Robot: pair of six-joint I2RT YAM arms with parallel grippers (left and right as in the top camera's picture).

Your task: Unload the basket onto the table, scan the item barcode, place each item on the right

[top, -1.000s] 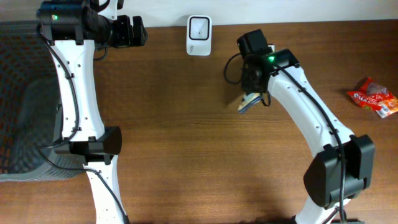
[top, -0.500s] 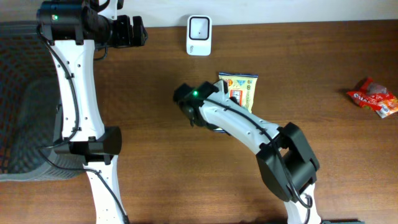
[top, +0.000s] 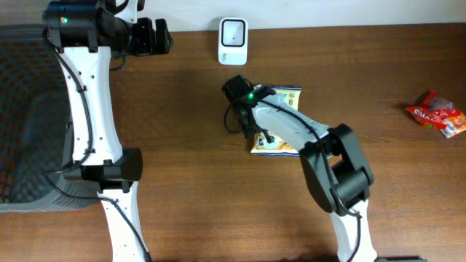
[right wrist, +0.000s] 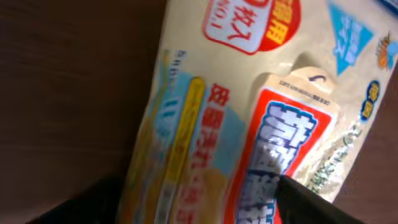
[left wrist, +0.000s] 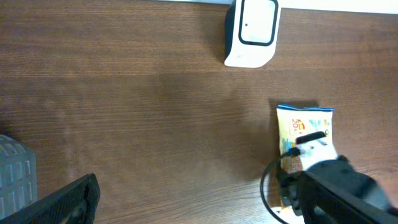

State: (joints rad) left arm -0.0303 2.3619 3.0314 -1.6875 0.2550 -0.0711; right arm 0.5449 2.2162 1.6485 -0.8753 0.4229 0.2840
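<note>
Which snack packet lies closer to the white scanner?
The yellow packet, near the scanner; the red packet lies far off to the right.

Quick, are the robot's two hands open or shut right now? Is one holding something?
Left gripper: open, holding nothing.
Right gripper: open, over the snack packet, not gripping it.

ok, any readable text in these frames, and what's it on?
"20" (probably): orange digits on the yellow packet, left wrist view.
Red label on that packet: East Asian characters, too blurred to read.
Red packet: white lettering, too small to read.
Scanner: no text visible.
</note>
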